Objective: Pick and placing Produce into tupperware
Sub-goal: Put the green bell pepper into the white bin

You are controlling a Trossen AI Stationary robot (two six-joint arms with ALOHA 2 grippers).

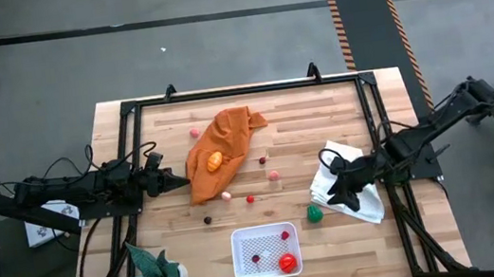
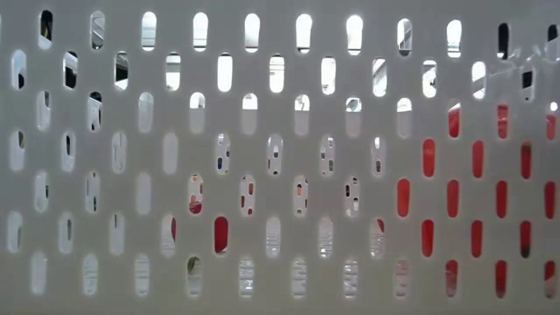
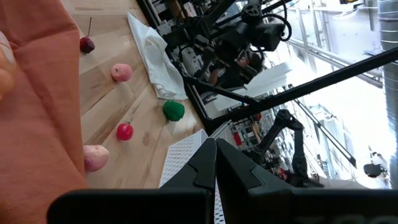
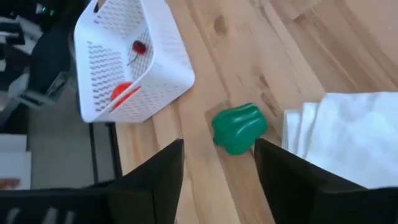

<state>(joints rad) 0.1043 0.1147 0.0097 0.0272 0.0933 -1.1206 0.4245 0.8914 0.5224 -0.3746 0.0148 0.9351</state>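
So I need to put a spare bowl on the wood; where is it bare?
Bare wood lies along the far edge past the crumpled orange cloth, and between the white perforated plastic basket and the green toy plant. Small toy produce crowds the middle, around the red cherry.

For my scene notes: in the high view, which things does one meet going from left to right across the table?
Green plant → left gripper → orange cloth → white container → green pepper → right gripper → white cloth.
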